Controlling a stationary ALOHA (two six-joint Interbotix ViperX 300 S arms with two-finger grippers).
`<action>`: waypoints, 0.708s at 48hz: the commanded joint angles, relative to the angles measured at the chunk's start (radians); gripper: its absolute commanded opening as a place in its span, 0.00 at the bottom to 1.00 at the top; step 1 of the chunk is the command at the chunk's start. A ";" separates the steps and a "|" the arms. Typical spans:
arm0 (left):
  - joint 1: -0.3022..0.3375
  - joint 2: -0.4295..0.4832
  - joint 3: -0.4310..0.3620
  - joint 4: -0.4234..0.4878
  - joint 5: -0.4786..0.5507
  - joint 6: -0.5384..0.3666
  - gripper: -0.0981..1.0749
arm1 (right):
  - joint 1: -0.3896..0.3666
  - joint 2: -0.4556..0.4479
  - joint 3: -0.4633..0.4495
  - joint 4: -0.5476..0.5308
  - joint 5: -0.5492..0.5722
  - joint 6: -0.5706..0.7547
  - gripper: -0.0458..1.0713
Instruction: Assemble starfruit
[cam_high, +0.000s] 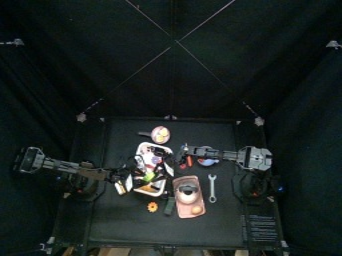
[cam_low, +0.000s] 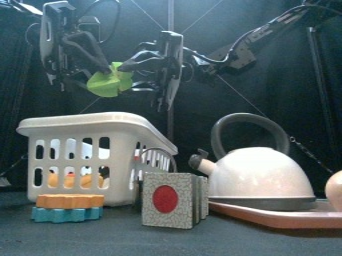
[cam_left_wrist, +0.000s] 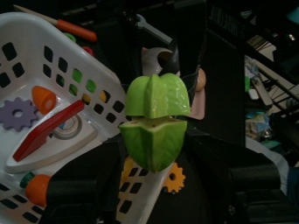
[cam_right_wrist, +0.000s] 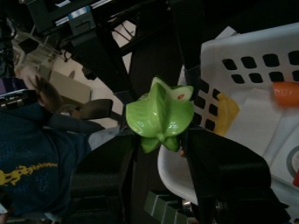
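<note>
- main risk as i judge it: the two starfruit halves (cam_left_wrist: 156, 122) look joined or near joined high over the white basket (cam_low: 80, 150), upper left of the front view. if either side lets go early or the cut faces sit off line, a half could drop into the basket or onto the tabletop (cam_low: 267, 240).
- second risk: both arms crowd together over the basket, so a small twist could knock jaws against each other or pry the fruit apart.
- left gripper (cam_left_wrist: 152, 188): jaws visible on either side of the fruit in the left wrist view. the fruit fills the middle there, seam across it, so i read them as closed on the lower half.
- right gripper (cam_right_wrist: 163, 153): jaws well apart, clamped on the green fruit piece at centre of the right wrist view.
- in the front view the green fruit (cam_low: 107, 80) hangs between the two grippers, clear above the basket rim.
- kettle (cam_low: 261, 165), red-dot cube (cam_low: 170, 200) and orange gear (cam_low: 70, 207) sit low in frame, well apart from the fruit.
</note>
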 joint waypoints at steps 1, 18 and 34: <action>-0.002 -0.002 -0.012 0.002 -0.008 0.000 0.66 | -0.005 -0.018 -0.029 0.002 -0.003 -0.002 0.61; -0.003 -0.002 -0.005 0.002 -0.008 0.000 0.66 | -0.009 -0.008 -0.037 0.002 -0.002 -0.003 0.61; -0.002 -0.003 -0.006 0.000 -0.008 0.000 0.66 | -0.002 0.017 -0.057 -0.002 -0.003 -0.003 0.61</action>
